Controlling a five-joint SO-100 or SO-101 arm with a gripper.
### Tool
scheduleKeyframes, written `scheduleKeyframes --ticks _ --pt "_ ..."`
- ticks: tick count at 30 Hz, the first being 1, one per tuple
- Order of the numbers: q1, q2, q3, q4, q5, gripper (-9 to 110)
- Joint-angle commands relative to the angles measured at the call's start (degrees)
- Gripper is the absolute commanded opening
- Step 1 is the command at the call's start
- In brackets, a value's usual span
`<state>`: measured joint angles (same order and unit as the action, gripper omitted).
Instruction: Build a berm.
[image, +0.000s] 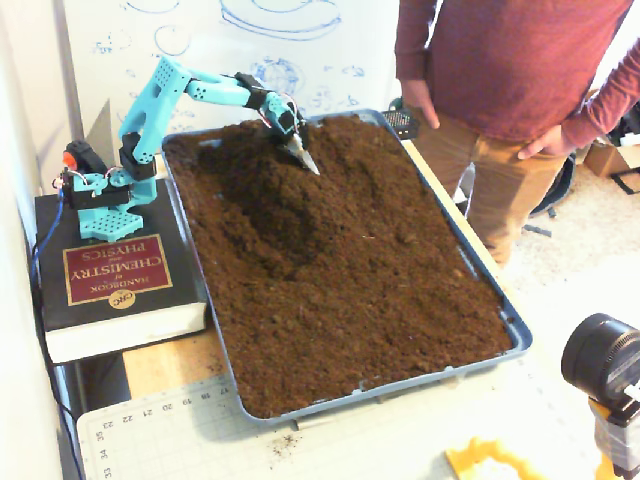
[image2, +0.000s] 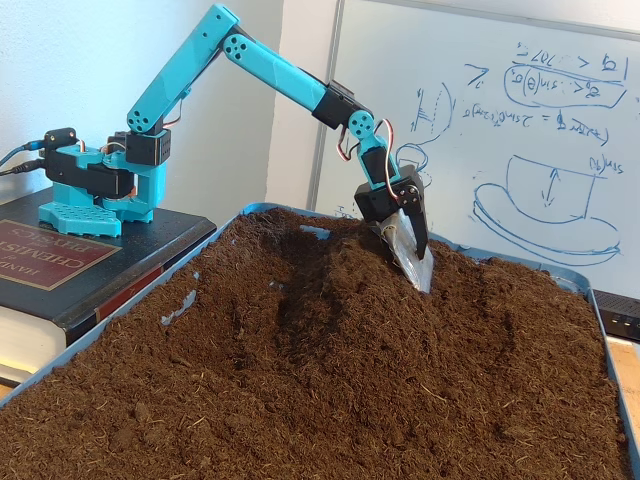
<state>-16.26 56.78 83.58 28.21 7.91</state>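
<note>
Atop the berm (image2: 350, 300), the pincer (image2: 418, 275) touches soil, opening unclear.

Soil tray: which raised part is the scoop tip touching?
The berm, the tall ridge at the tray's arm end; the scoop-shaped gripper meets its crest. Remaining soil lies lower, flatter.

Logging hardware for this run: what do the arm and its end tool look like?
The arm has turquoise printed links with black servos at the joints and thin red and white wires near the wrist. The gripper is a black housing ending in a pale, clear-looking pointed scoop. Its turquoise base sits on a thick book.
</note>
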Motion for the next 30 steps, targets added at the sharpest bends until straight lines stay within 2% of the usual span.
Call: scheduleKeyframes --ticks 1,8,15,22,30 --pt "-0.35 6.77 -5.19 0.44 0.53 0" --pt "1.41 6.24 -20.65 0.62 -0.26 0" --pt "9.58 -3.25 -33.93 0.18 -0.62 0" --pt "17.23 -13.80 -37.18 0.18 -0.70 0" --pt "19.07 -19.34 -37.62 0.09 -1.41 0"
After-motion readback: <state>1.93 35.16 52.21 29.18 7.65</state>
